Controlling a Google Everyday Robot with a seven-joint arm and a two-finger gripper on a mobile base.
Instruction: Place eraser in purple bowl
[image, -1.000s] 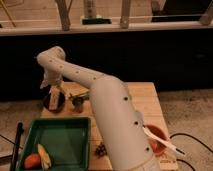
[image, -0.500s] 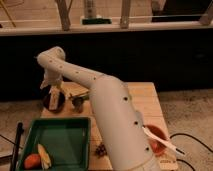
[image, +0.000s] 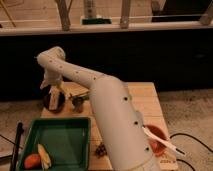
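Observation:
The purple bowl (image: 50, 103) is small, round and almost black, and stands at the back left of the wooden table (image: 145, 100). My gripper (image: 53, 89) hangs right over it at the end of the white arm, which reaches in from the bottom centre. A small pale block, the eraser (image: 53, 95), shows at the gripper's tip within the bowl's outline. I cannot tell whether it is held or rests in the bowl.
A small metal cup (image: 78, 103) stands just right of the bowl. A green tray (image: 65, 140) at front left holds a yellow corn cob (image: 44, 156) and an orange item (image: 31, 160). An orange-red bowl (image: 154, 145) with a white spoon (image: 162, 141) is at front right.

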